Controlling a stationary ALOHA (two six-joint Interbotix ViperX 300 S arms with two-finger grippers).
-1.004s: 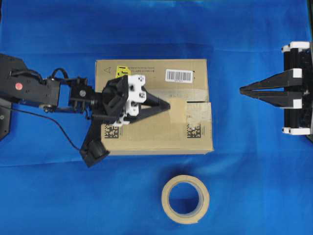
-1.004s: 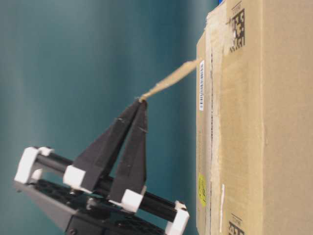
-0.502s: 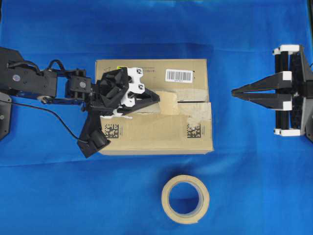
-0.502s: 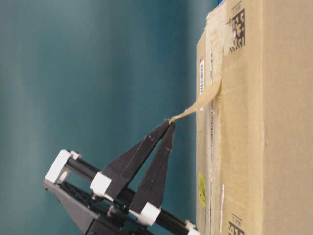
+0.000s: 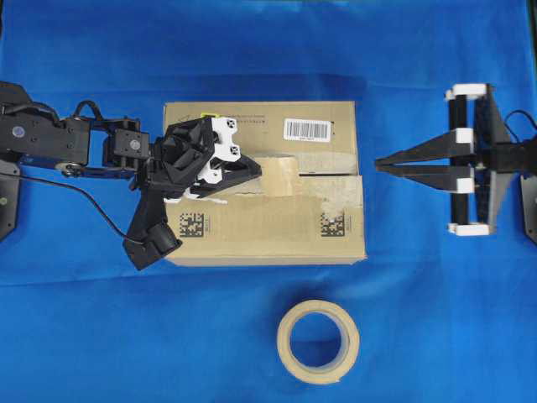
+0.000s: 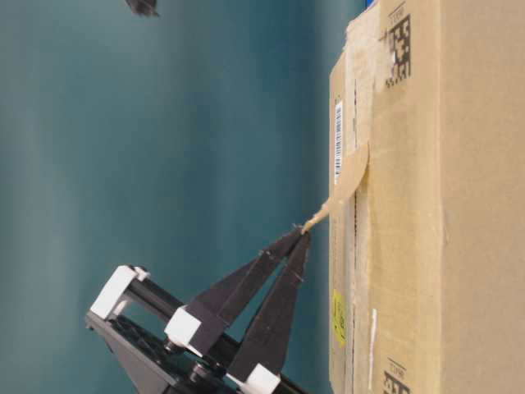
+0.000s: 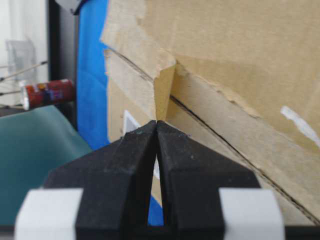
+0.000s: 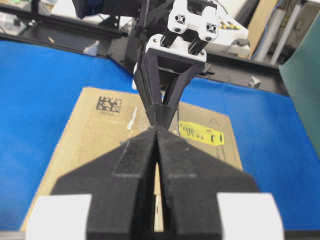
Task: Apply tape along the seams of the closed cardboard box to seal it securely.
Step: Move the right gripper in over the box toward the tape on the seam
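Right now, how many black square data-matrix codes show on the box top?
2: one near the left front corner beside the left pincer, one toward the right front. More could be hidden.

1. We see the cardboard box as matt brown card — rough and paler where residue is torn along the seams.
2. The tape looks smooth, tan, faintly glossy.
3. The surface wears blue cloth, softly creased.
4. Both pincers — left pincer, right pincer — look like matt black plastic.
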